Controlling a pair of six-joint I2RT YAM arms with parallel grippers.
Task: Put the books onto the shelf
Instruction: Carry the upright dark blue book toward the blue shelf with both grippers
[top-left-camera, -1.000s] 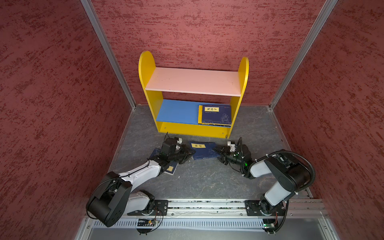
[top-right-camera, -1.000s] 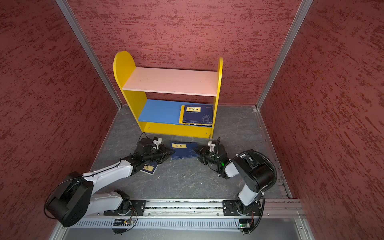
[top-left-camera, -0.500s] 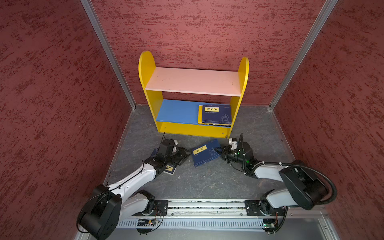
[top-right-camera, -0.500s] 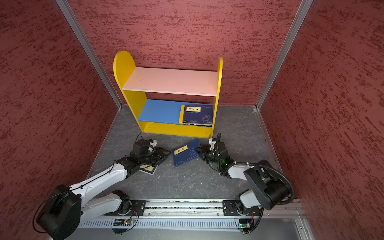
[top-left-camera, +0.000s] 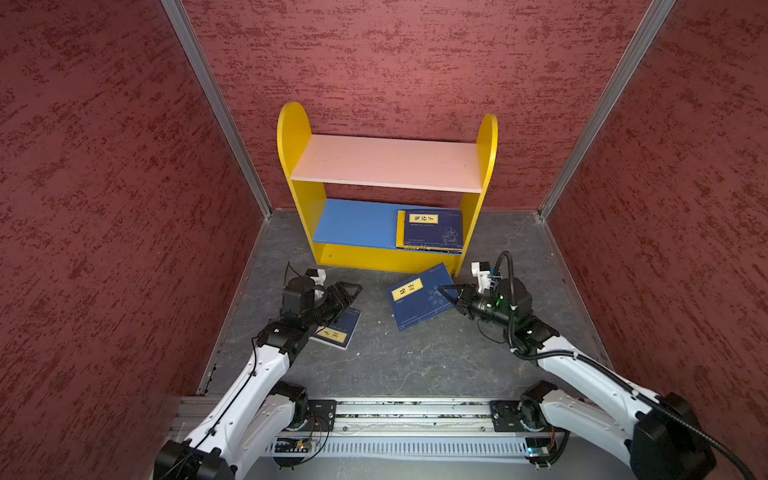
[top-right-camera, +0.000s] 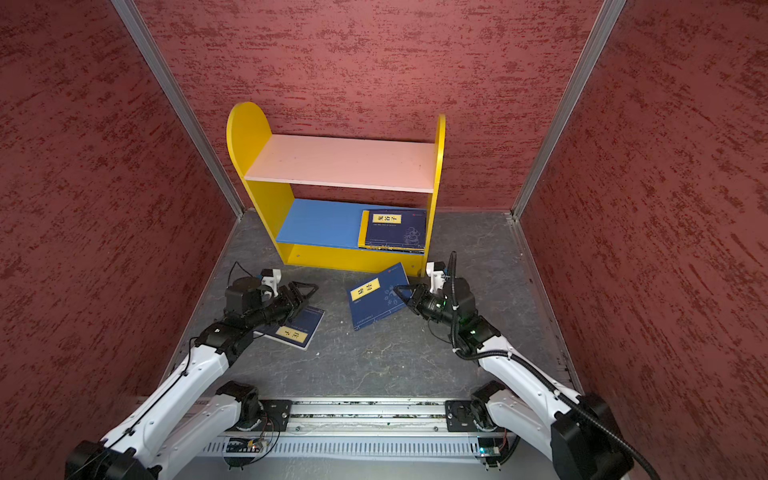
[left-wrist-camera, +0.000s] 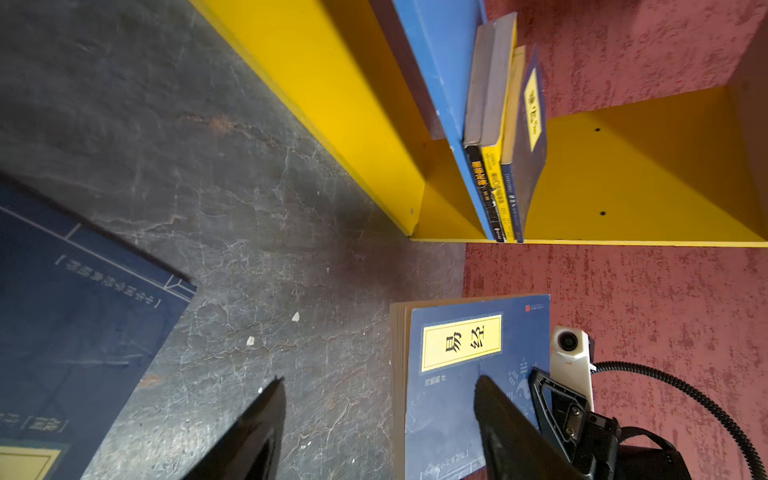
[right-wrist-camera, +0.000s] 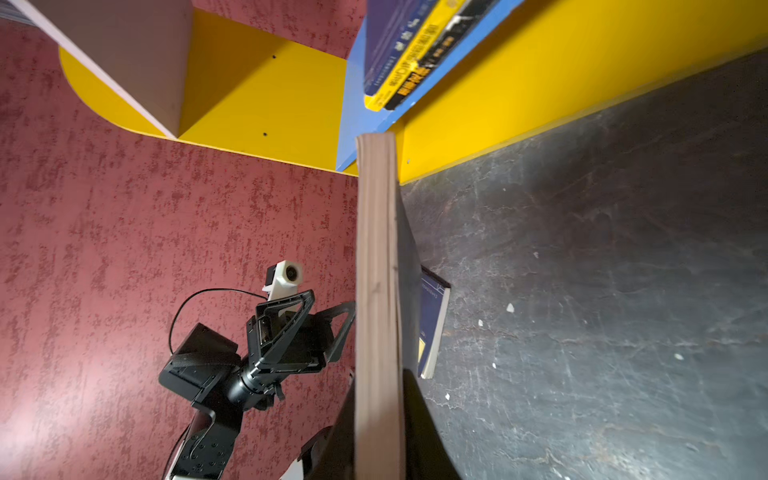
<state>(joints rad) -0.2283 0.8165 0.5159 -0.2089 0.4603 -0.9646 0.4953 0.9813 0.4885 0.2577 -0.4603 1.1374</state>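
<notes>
The right gripper (top-left-camera: 452, 296) pinches the tilted navy book (top-left-camera: 415, 305) by its edge; the left gripper (top-left-camera: 351, 293) hangs open. I'd level the book before sliding it onto the blue board (top-left-camera: 353, 224).

Two robot arms were mounted on a silver slotted rail (top-left-camera: 415, 409). The left arm (top-left-camera: 266, 370) and right arm (top-left-camera: 590, 380) had glossy white shells dotted with dark screws, and black joints. Farthest from the rail, the left gripper (left-wrist-camera: 378, 379) and right gripper (top-left-camera: 446, 293) were black, each beside a small white camera (top-left-camera: 481, 272). A ribbed black cable (top-left-camera: 548, 355) ran along the right arm.
</notes>
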